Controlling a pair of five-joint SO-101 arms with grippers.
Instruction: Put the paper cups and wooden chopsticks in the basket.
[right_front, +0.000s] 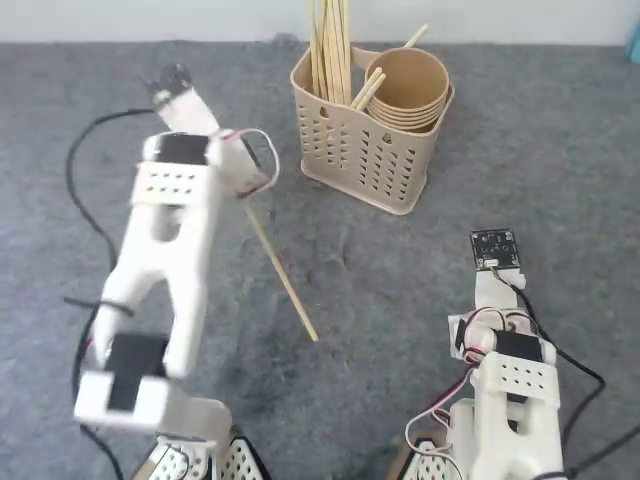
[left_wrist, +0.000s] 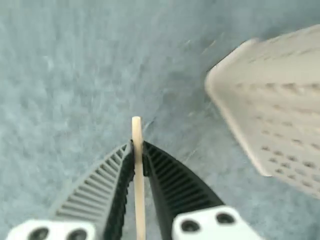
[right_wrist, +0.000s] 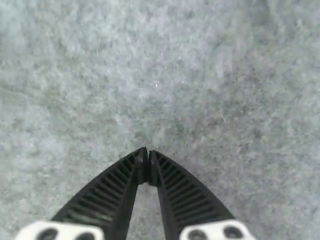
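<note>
Presently, left pincer (left_wrist: 138, 150) pinches one chopstick (right_front: 285, 280), which slants toward 5 o'clock above the bench (right_front: 560, 150). Basket (right_front: 365, 150) stands at 12 o'clock, holding nested cups (right_front: 405, 85) and upright chopsticks (right_front: 330, 45). Right pincer (right_wrist: 147, 170) is pressed together, empty, at 5 o'clock.

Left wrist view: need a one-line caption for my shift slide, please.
Left gripper shut on a wooden chopstick over the grey table cover, basket close by.
</note>
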